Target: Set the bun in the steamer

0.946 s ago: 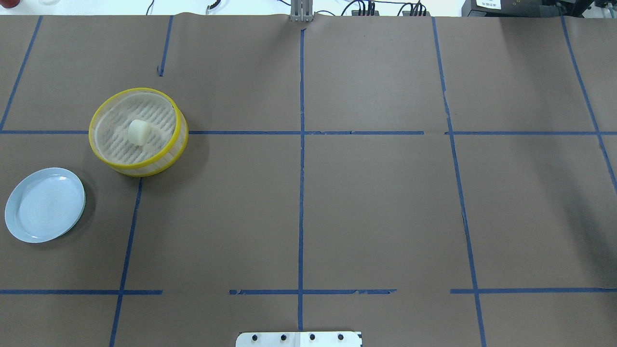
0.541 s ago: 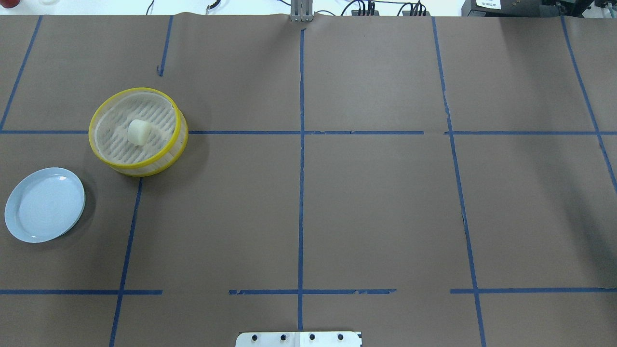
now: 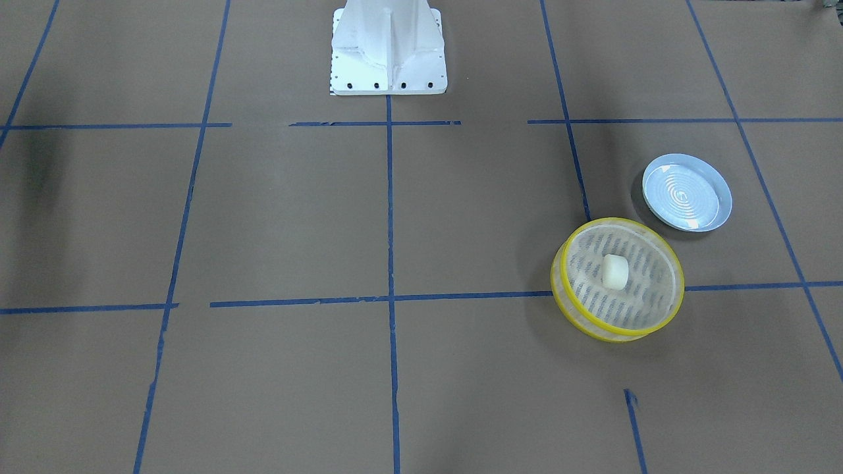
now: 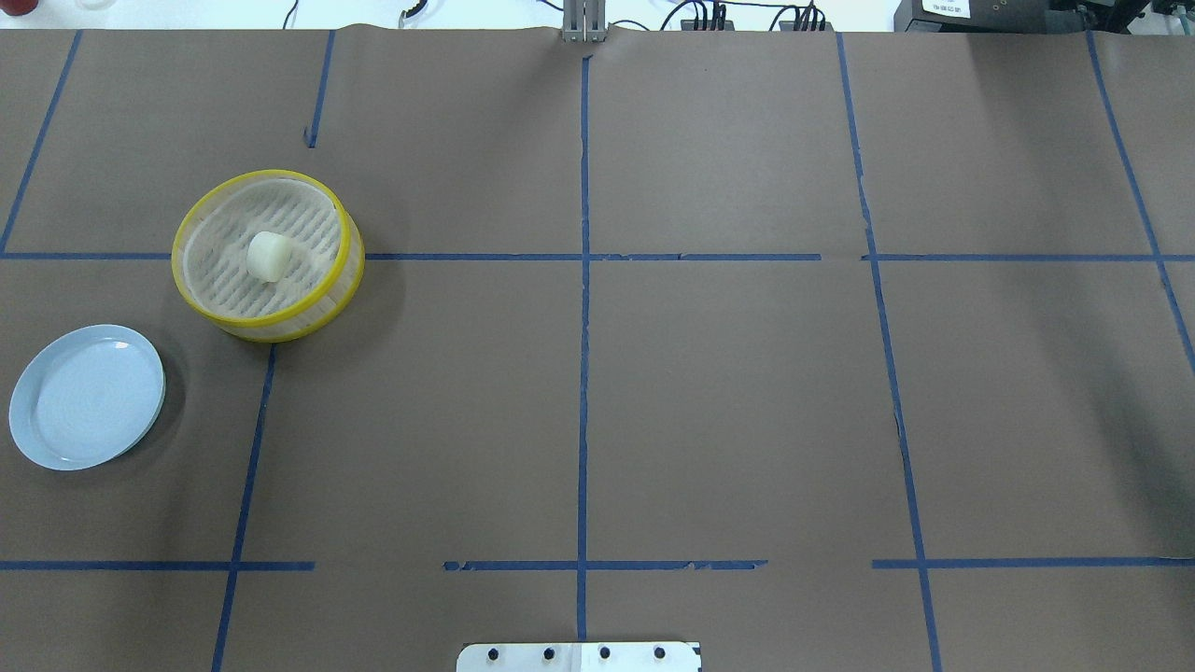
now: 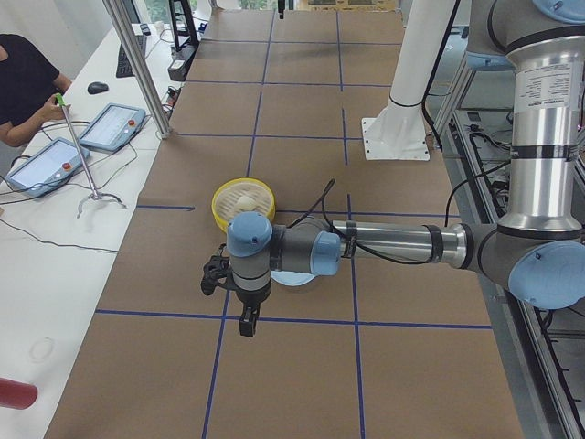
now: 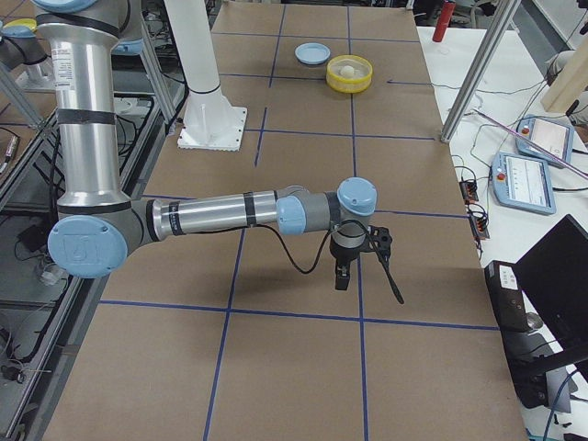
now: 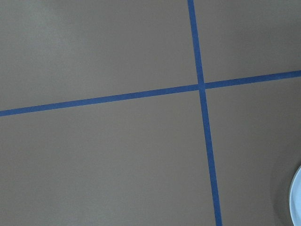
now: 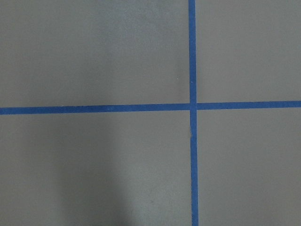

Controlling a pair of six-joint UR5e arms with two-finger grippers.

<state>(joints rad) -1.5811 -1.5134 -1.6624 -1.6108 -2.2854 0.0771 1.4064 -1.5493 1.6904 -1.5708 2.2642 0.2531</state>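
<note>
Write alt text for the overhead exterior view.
A cream bun sits mid-basket in a yellow-rimmed steamer on the left of a brown table gridded with blue tape. A bare pale blue plate lies apart, nearer the camera.

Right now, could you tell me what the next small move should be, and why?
Probably none, just keep clear: the bun sits inside the steamer, on its slotted floor, with no pincer on it or over it in the overhead and front-facing views.

Even, bright overhead light; soft shadows, sharp focus.
</note>
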